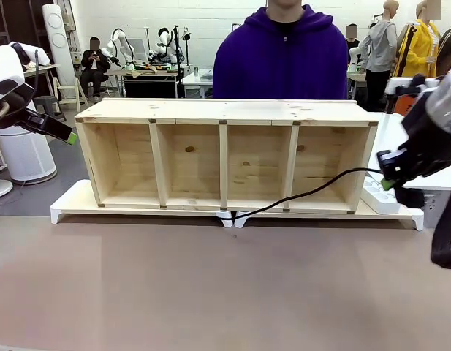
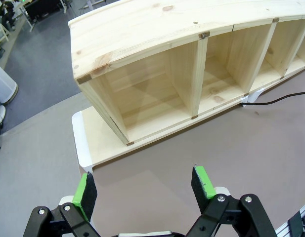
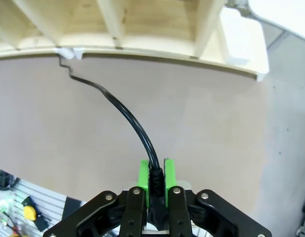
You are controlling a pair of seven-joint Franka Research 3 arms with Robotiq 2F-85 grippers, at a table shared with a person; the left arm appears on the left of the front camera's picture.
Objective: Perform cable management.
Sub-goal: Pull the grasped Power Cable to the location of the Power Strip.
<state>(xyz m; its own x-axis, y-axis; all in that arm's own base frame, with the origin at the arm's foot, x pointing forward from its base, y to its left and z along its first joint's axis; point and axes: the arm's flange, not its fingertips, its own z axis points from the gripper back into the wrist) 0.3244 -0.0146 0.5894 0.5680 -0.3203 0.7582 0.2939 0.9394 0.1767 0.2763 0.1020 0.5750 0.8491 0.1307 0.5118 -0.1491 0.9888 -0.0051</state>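
At the far left, the left end effector (image 2: 144, 186) is hanging above the brown desk (image 1: 210, 292), near the left end of the wooden shelf (image 1: 225, 111). Its jaws are standing wide apart, the green pads (image 2: 85, 190) are facing each other across bare air, and it is gripping nothing.

The shelf is lying lengthwise across the far side of the desk. Its four open compartments are facing the robot, and it is sitting on a flat white base (image 1: 71, 201) that is sticking out at both ends. A person in a purple hoodie (image 1: 280, 58) is standing behind the middle of the shelf, on the far side.

The cable (image 1: 305, 191) is starting at the gap in the white base's near edge, just below the shelf's middle divider. From there it is kinking briefly on the desk, then rising off the surface and arcing to the right in front of the rightmost compartment.

A white power strip (image 1: 377, 197) is lying on the base just beside the shelf's right end.

At the right, the right end effector (image 3: 155, 173) is holding the cable's raised end. Its jaws are pressing together on the cord, which is running straight between the two green pads. The end effector is hovering above the desk, on the near side of the power strip, near the right end of the shelf.
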